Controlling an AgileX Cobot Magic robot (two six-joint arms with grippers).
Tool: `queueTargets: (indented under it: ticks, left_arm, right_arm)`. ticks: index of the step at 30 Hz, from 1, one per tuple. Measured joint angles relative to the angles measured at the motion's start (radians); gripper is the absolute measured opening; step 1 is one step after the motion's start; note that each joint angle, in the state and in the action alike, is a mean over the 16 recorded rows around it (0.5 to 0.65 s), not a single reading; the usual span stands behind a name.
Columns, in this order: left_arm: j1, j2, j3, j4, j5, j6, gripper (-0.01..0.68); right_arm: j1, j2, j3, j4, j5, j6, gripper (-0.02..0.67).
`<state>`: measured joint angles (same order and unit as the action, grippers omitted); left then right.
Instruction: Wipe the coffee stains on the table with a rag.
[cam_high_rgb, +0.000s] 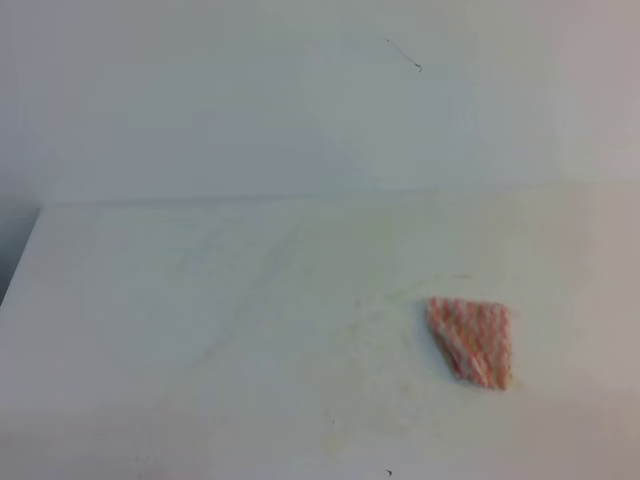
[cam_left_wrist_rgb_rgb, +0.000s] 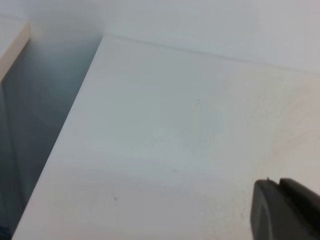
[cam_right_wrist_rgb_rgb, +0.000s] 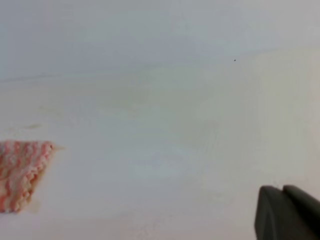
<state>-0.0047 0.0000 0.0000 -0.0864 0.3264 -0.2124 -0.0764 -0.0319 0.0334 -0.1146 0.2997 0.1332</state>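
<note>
The rag (cam_high_rgb: 471, 340), pink-and-white striped, lies flat on the right part of the white table (cam_high_rgb: 200, 320). It also shows at the left edge of the right wrist view as the rag (cam_right_wrist_rgb_rgb: 20, 172). A faint pale-tan smudge of the coffee stains (cam_right_wrist_rgb_rgb: 34, 126) sits just beyond it, with another tan trace at the rag's corner. My right gripper (cam_right_wrist_rgb_rgb: 281, 191) is shut and empty, well to the right of the rag. My left gripper (cam_left_wrist_rgb_rgb: 277, 186) hovers over bare tabletop with its dark fingers together, holding nothing. Neither gripper shows in the exterior high view.
Faint yellowish streaks (cam_high_rgb: 390, 300) run across the tabletop left of the rag. The table's left edge (cam_left_wrist_rgb_rgb: 65, 130) drops off to a dark gap. A white wall (cam_high_rgb: 300, 100) stands behind the table's far edge.
</note>
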Motion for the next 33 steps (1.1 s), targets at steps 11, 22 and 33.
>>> queueTargets:
  ticks: [11, 22, 33]
  left_arm:
    - [0.0, 0.0, 0.0, 0.0, 0.0, 0.0, -0.001]
    - [0.0, 0.0, 0.0, 0.0, 0.0, 0.0, -0.001]
    - [0.0, 0.0, 0.0, 0.0, 0.0, 0.0, -0.001]
  right_arm:
    - [0.03, -0.003, 0.0, 0.0, -0.001, 0.0, -0.004]
    - [0.033, -0.003, 0.0, 0.0, 0.001, 0.0, -0.003]
    - [0.033, -0.002, 0.0, 0.0, 0.0, 0.0, -0.003]
